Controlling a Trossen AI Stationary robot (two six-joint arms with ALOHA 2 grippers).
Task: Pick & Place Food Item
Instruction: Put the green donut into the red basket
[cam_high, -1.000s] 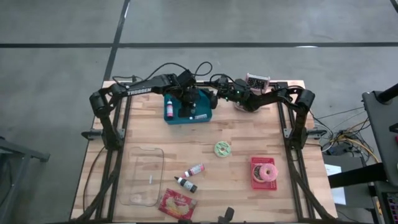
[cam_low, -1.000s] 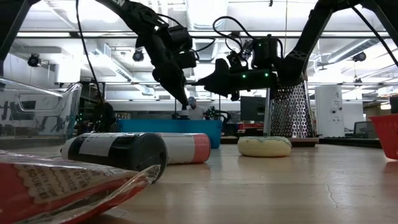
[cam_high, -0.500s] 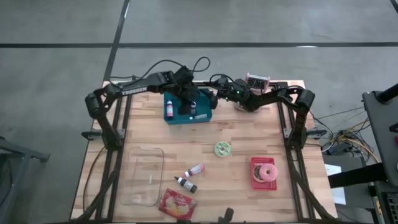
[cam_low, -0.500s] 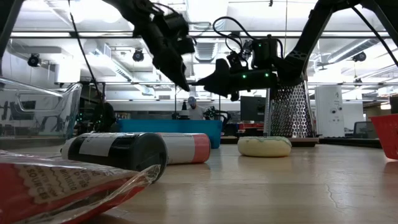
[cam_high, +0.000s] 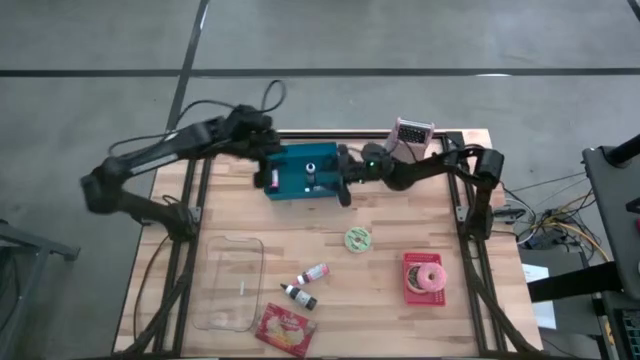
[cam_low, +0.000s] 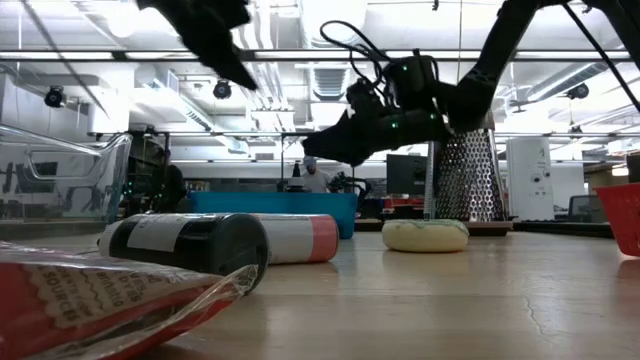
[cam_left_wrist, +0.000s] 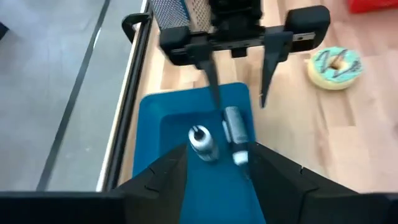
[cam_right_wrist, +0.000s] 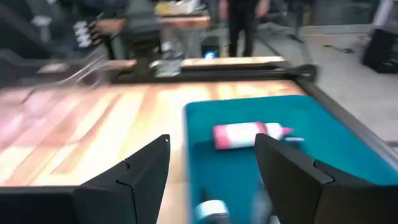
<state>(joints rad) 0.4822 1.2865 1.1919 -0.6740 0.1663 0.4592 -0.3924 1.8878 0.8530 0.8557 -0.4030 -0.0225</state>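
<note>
A teal tray stands at the table's far middle. It holds a pink bottle lying near its left end and two small bottles at its middle. My right gripper is open and hangs over the tray's right end, touching nothing; it also shows in the left wrist view. My left gripper is open and empty, raised above the tray's left end. A green-iced donut lies on the table, and a pink donut sits in a red basket.
A metal grater stands at the far right, behind my right arm. A glass dish, two small bottles and a red packet lie at the near left. The red basket stands at the near right.
My left gripper has risen and drawn back toward the table's left edge, away from the tray's middle. My right gripper has tipped downward and gone a little toward the near edge, over the tray's right end. The tray and bottles have stayed put.
</note>
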